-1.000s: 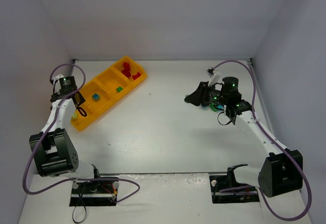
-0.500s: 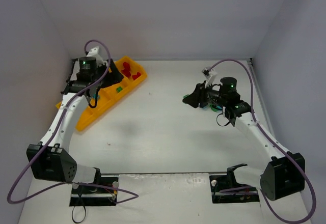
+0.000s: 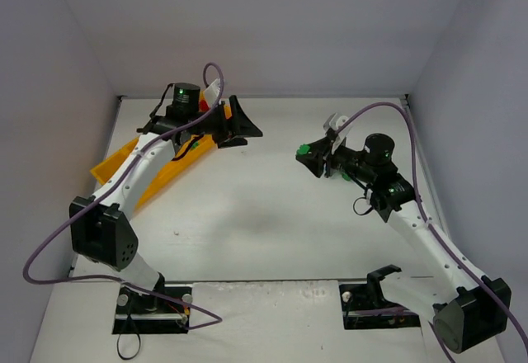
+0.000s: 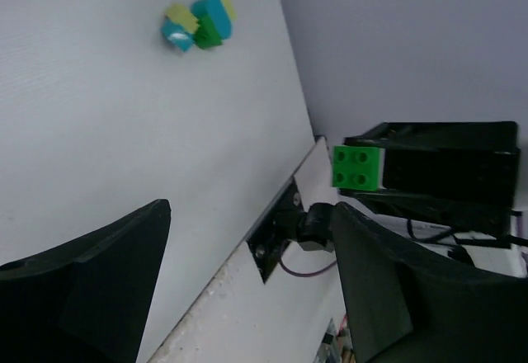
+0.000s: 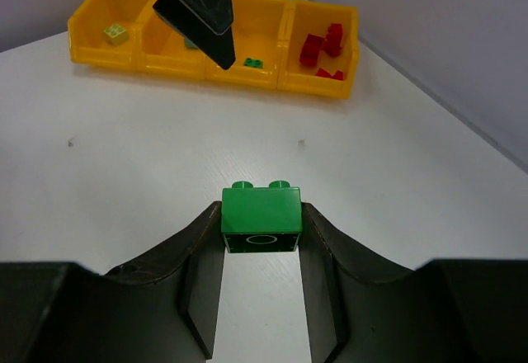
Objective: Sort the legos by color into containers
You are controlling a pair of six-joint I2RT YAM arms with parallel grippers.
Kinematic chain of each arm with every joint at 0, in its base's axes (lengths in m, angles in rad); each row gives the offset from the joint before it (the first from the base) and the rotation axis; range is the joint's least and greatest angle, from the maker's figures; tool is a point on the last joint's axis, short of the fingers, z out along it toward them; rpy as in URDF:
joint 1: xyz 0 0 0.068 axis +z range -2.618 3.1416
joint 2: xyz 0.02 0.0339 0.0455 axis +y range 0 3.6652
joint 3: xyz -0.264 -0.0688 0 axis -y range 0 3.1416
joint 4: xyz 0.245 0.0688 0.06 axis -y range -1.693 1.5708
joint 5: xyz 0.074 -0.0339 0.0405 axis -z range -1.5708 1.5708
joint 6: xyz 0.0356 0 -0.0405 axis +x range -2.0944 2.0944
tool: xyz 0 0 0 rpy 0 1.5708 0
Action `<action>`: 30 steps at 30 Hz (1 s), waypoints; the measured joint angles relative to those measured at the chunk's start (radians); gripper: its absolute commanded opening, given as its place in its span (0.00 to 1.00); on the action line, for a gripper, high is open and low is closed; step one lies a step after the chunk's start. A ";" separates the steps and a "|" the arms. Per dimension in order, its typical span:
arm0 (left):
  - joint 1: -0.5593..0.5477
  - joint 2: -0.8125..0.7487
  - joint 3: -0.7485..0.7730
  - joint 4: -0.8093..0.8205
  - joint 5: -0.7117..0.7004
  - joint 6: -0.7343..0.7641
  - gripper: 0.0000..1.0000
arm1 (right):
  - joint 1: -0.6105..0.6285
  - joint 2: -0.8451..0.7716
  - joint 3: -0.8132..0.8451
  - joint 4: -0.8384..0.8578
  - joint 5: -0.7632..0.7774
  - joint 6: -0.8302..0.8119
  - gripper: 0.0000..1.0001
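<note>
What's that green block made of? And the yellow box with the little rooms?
The green lego looks like hard, smooth plastic: crisp edges, moulded studs, a slight sheen. The yellow tray seems to be plastic too, with thin glossy walls of one even colour.

The small green studded plastic brick (image 5: 261,214) shows between the right arm's matte black fingers (image 5: 198,280). The long yellow-orange plastic tray (image 5: 318,85) carries dark red bricks (image 5: 322,48), one small green brick (image 5: 253,63) and a yellow-green brick (image 5: 115,31). On the white desk (image 5: 124,157), a loose brick cluster (image 4: 198,23) mixes light blue, green and yellow-green. Purple cables (image 3: 381,104) run along the white arms (image 3: 429,239).
</note>
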 measured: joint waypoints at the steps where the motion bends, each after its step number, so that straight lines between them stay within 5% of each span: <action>1: -0.012 0.003 0.006 0.018 0.024 -0.016 0.73 | 0.004 0.003 0.000 0.002 -0.005 -0.013 0.16; 10: -0.121 0.042 0.054 0.204 0.176 -0.172 0.73 | 0.046 0.029 0.013 0.002 -0.033 -0.076 0.17; 21: -0.208 0.178 0.103 0.220 0.244 -0.211 0.72 | 0.063 0.044 0.038 0.009 -0.060 -0.098 0.17; 30: -0.224 0.201 0.136 0.213 0.281 -0.222 0.41 | 0.063 0.047 0.038 0.008 -0.060 -0.109 0.17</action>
